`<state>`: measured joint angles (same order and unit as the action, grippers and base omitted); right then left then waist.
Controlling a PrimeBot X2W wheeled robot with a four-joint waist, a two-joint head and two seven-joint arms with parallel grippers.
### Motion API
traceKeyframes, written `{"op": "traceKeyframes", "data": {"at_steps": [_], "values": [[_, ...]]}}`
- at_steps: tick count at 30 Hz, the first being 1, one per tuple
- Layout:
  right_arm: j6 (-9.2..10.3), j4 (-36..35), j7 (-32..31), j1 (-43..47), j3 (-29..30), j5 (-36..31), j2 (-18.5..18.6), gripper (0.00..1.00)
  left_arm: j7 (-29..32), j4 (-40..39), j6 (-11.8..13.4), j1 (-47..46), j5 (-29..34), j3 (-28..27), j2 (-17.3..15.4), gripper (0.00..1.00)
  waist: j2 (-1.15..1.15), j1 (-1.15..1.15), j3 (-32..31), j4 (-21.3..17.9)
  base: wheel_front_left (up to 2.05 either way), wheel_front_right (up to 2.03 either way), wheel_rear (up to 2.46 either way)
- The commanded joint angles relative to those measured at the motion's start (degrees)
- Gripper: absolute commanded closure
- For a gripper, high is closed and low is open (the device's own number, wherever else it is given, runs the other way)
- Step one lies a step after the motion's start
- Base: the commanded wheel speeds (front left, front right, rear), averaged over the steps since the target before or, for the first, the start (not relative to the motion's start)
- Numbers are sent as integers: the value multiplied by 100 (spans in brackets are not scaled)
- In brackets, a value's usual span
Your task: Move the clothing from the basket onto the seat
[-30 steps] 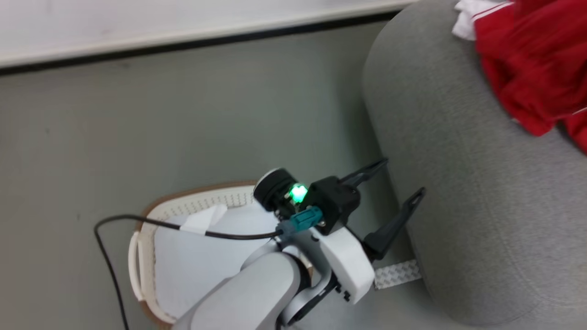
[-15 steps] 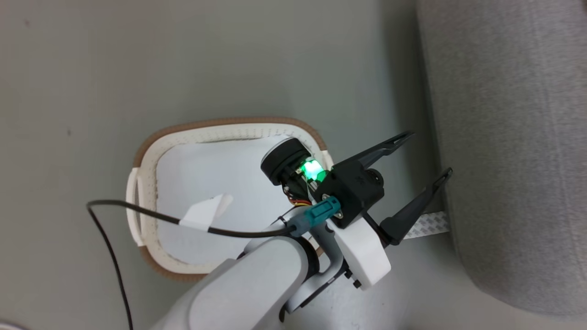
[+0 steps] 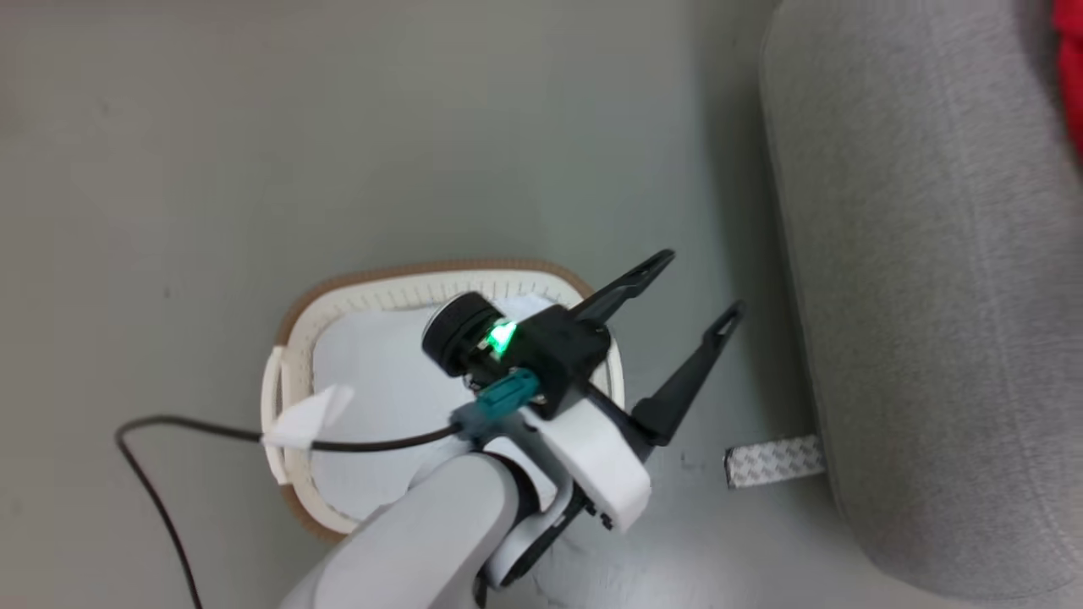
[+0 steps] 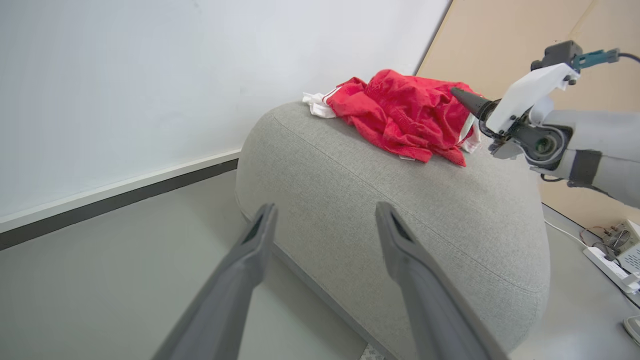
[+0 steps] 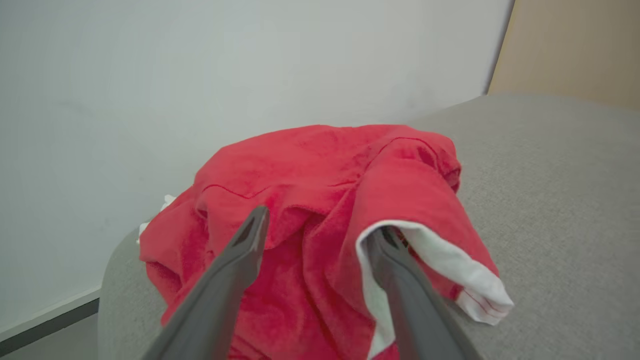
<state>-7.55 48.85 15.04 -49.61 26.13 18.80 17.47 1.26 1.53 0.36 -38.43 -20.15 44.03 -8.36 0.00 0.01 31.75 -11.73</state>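
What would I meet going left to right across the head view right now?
basket → left gripper, jaws apart → patterned strip on the floor → seat → clothing at the right edge

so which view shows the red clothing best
The left wrist view: the whole clothing pile lies on the seat. The right wrist view is closer, but the right hand's fingers cover part and the bottom is cropped. The head view catches a red sliver at its right edge.
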Motion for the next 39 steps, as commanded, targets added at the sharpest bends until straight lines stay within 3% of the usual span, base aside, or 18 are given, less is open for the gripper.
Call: {"op": "traceKeyframes", "data": {"at_steps": [1,14,24,32,39], "values": [[13,-208,16,280,-115,-151,-70,0,-122,52,32,138,-124,-58,-56,0,0,-1,-444,-61,0,0,0],[13,-2315,9,2535,-852,-798,-811,0,-962,904,440,1291,-713,-535,-105,0,0,-1,-2353,263,0,0,0],[13,-3399,10,3978,-1245,-1232,-1270,0,-1465,1576,765,1998,-877,-844,-212,0,0,-1,-3184,886,0,0,0],[13,-3646,10,4618,-1596,-1343,-1444,0,-1619,2019,742,2306,-949,-1108,-245,0,0,-1,-3442,1296,0,0,0],[13,-3372,10,5006,-2228,-1081,-1446,0,-1638,2130,717,2695,-775,-1582,-296,0,0,-1,-3594,1327,0,0,0]]}}
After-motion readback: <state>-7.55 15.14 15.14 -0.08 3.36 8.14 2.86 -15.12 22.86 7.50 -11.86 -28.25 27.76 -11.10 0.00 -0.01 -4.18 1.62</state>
